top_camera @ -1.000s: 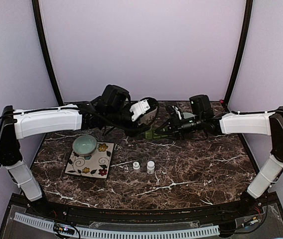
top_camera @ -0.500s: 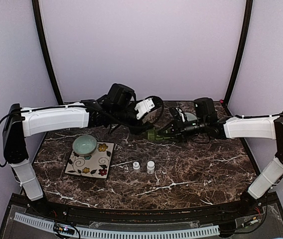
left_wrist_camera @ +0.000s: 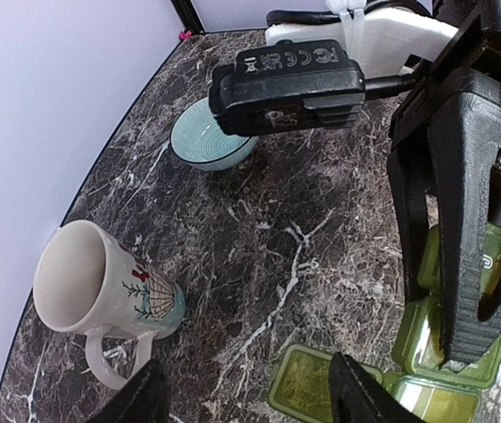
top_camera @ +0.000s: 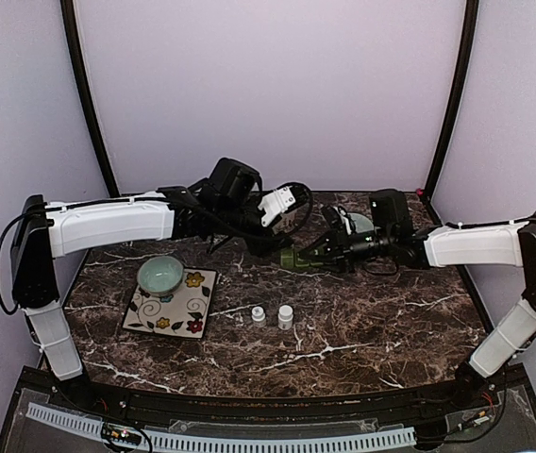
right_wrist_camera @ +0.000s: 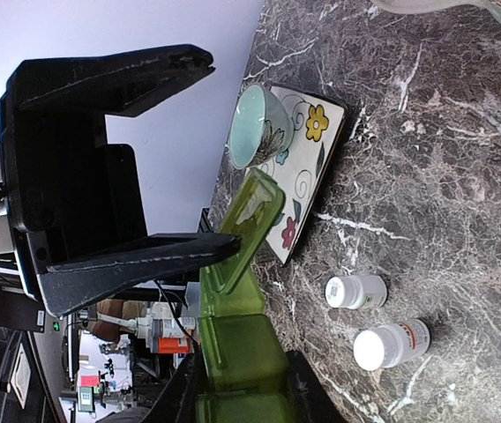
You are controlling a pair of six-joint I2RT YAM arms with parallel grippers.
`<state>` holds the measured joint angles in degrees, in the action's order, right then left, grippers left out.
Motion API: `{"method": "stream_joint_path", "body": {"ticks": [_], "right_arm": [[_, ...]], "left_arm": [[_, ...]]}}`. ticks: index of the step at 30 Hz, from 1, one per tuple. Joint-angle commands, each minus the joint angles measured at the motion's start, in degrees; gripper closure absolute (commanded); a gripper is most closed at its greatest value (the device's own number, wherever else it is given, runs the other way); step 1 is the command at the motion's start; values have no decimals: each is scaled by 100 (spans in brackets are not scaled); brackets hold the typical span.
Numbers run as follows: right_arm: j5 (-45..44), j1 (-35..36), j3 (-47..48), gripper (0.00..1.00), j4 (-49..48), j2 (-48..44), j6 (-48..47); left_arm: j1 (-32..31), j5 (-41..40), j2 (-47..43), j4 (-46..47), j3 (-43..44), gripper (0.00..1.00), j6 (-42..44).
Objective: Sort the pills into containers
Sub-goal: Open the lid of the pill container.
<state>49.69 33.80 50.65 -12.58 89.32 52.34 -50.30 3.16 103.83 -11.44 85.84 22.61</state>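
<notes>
A dark marble surface (top_camera: pixel 362 321) sits inside pale purple walls. The green pill box (top_camera: pixel 298 258) lies near the middle of the top view, a bit toward the back. One lid stands up, so a pill could likely drop in. The right hand (top_camera: pixel 323 250) is right at the box with its fingers closed on it. The left hand (top_camera: pixel 273 231) hovers just beside it, fingers apart. Two white pill bottles (top_camera: pixel 273 315) wait lower down, caps on.

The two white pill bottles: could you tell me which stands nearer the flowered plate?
The smaller bottle, left in the top view; the larger bottle stands on its far side from the plate.
</notes>
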Motion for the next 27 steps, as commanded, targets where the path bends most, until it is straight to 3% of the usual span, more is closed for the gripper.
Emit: {"method": "stream_joint_path", "body": {"ticks": [1,15,27], "right_arm": [[-4,17,-162,100,-554,-254,109],[-189,-114,-940,100,-1426,-506,479],[-646,-260,-1613,100,-2458,-186,1047]], "left_arm": [[21,200,69,-304,264,37,-262],[91,455,304,-787,1038,35,-1278],[91,542,217,-691,712,35,-1585]]}}
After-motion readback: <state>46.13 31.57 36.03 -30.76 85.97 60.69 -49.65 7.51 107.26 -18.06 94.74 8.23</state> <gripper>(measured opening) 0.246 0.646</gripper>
